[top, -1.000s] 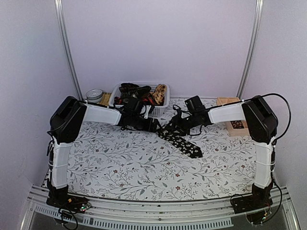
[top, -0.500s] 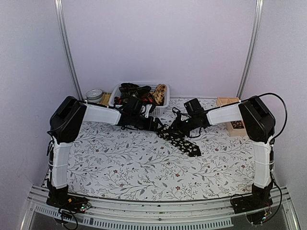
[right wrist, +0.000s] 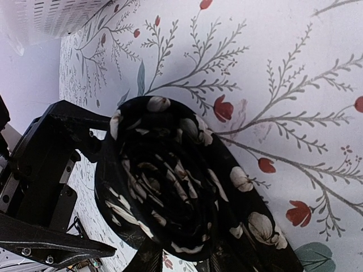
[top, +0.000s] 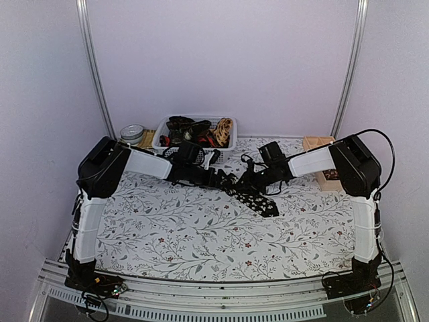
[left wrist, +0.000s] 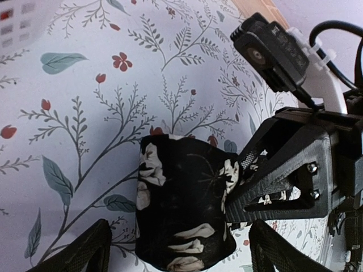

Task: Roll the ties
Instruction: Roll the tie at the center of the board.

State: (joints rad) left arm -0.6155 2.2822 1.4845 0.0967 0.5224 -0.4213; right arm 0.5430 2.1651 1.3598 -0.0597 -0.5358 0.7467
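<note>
A black tie with pale flowers [top: 258, 199] lies on the flowered table cloth, its near end wound into a roll [left wrist: 181, 209]. In the right wrist view the roll [right wrist: 164, 187] shows its spiral end. My right gripper [top: 249, 181] is shut on the roll, its fingers [left wrist: 283, 181] reaching into the roll's right side. In the right wrist view the right gripper [right wrist: 181, 263] is at the bottom edge. My left gripper [left wrist: 178, 255] is open with one finger on each side of the roll, not touching it. In the top view the left gripper [top: 224, 178] is just left of the roll.
A white basket [top: 161, 136] with several more ties [top: 191, 127] stands at the back. A round tin [top: 133, 132] is to its left. A wooden box [top: 320, 142] stands at the back right. The basket's wall [right wrist: 51, 17] shows in the right wrist view.
My left arm has reached to the right until its open fingers straddle the roll. My right gripper has moved down a little at the roll. The tie's loose tail has moved a little left.
</note>
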